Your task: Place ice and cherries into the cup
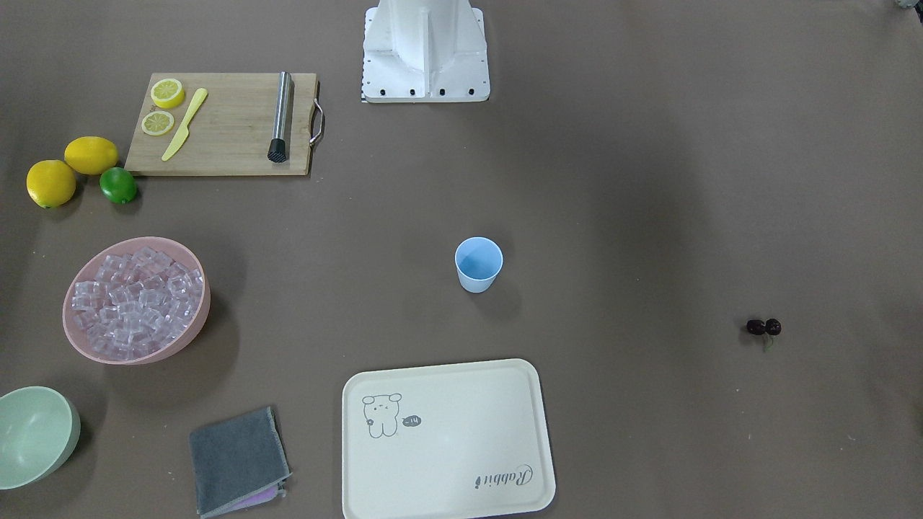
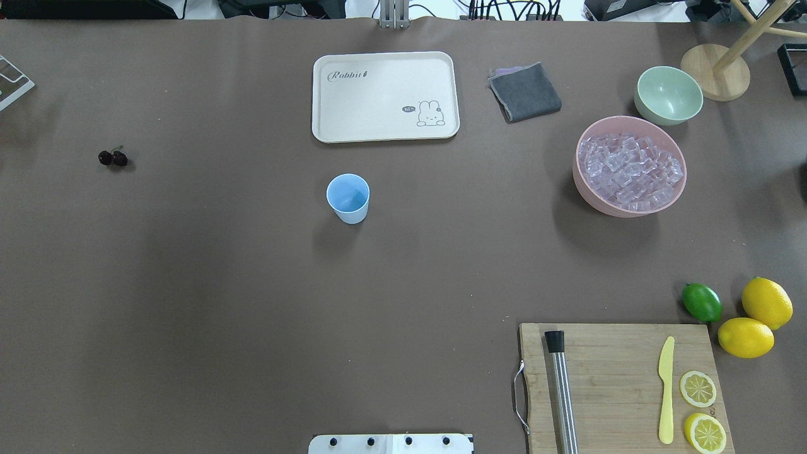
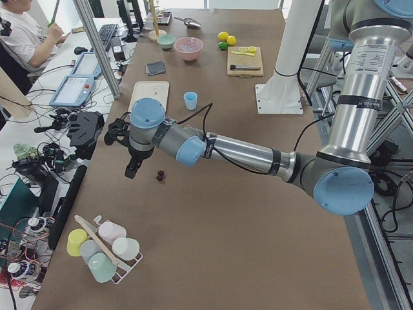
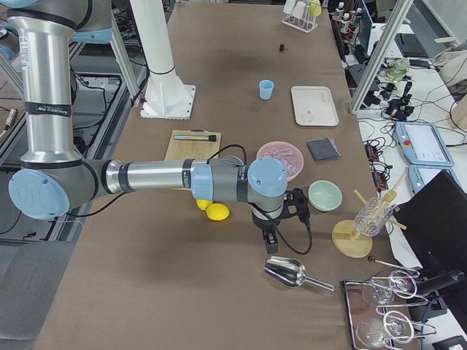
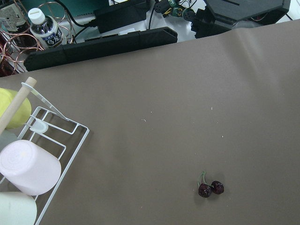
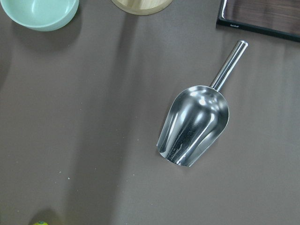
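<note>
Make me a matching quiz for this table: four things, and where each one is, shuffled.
1 small light-blue plastic cup
2 clear plastic ice cubes
3 dark joined cherry pair
4 yellow plastic knife

A on the wooden cutting board
B alone on the bare brown table
C in the wide pink bowl
D upright, empty, mid-table

Pairs: 1-D, 2-C, 3-B, 4-A
</note>
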